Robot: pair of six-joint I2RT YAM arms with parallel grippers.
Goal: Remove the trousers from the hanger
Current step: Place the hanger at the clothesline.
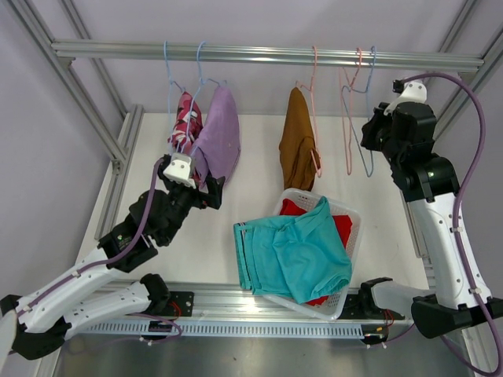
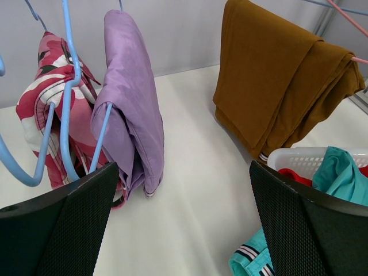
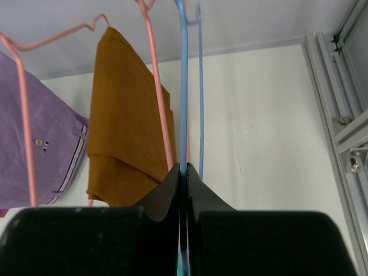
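Camouflage trousers (image 1: 187, 118) and lilac trousers (image 1: 220, 133) hang on blue hangers at the left of the rail; both also show in the left wrist view, the camouflage pair (image 2: 43, 86) left of the lilac pair (image 2: 129, 103). Rust-brown trousers (image 1: 297, 149) hang on a pink hanger (image 1: 316, 118) at the middle, also in the right wrist view (image 3: 123, 115). Teal trousers (image 1: 295, 255) lie over red trousers (image 1: 343, 229) in the basket. My left gripper (image 1: 195, 179) is open and empty just below the lilac pair. My right gripper (image 1: 371, 140) is shut on an empty blue hanger (image 3: 184, 86).
A white basket (image 1: 348, 210) stands at the front centre of the table. An empty pink hanger (image 1: 346, 118) hangs beside the blue one. The metal rail (image 1: 267, 53) runs across the back, with frame posts (image 1: 118, 157) at both sides.
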